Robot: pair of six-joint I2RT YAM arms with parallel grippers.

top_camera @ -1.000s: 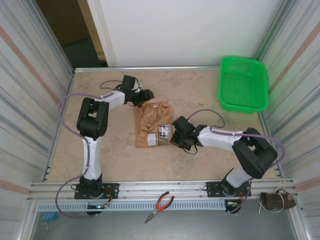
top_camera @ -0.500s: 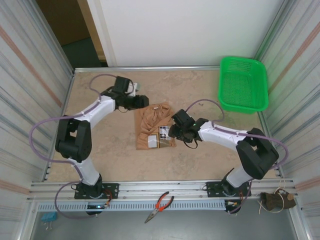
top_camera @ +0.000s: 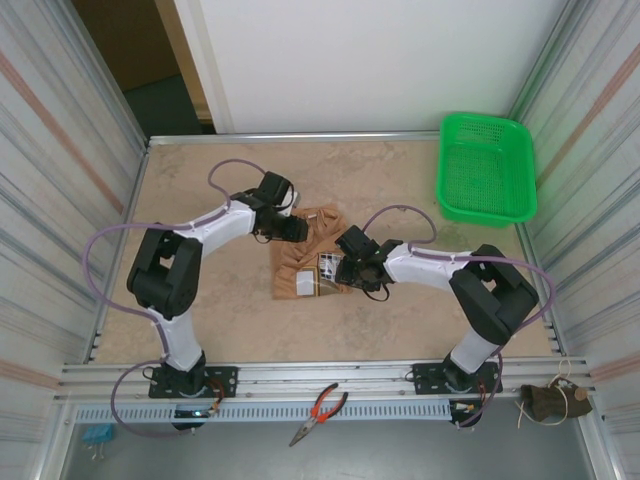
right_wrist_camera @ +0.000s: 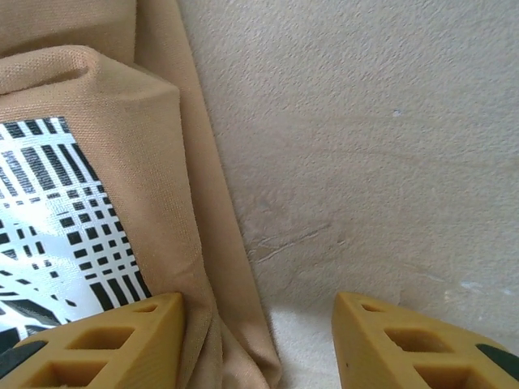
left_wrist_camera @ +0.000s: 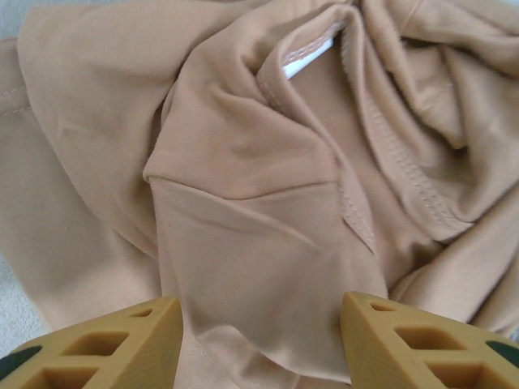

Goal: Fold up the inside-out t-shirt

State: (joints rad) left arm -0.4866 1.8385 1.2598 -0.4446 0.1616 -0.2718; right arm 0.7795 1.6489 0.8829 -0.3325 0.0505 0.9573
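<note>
Showing the t-shirt as a compact, partly folded bundle near the middle of the bench, with its long axis running from the far side toward the arm bases. The far end is crumpled. The near end is flatter and carries a black-and-white printed patch.

The left hand sits at the far-left corner of the bundle. In the left wrist view its fingers are spread, with nothing between them, low over rumpled cloth. The collar seam and the white tag lie ahead of it.

The right hand sits at the near-right edge, just beside the patch. In the right wrist view its fingers are also spread and hold nothing. One finger is over the cloth and the other over bare bench, so the shirt's right edge runs lengthwise between them.

The two hands thus stand at opposite corners of the bundle. The left is nearer the loose far end and the right nearer the tidy near end. Judged from this layout, the fold is well advanced but the far end needs gathering, a job that falls most naturally to the left hand. A green basket stands well apart at the far right.
</note>
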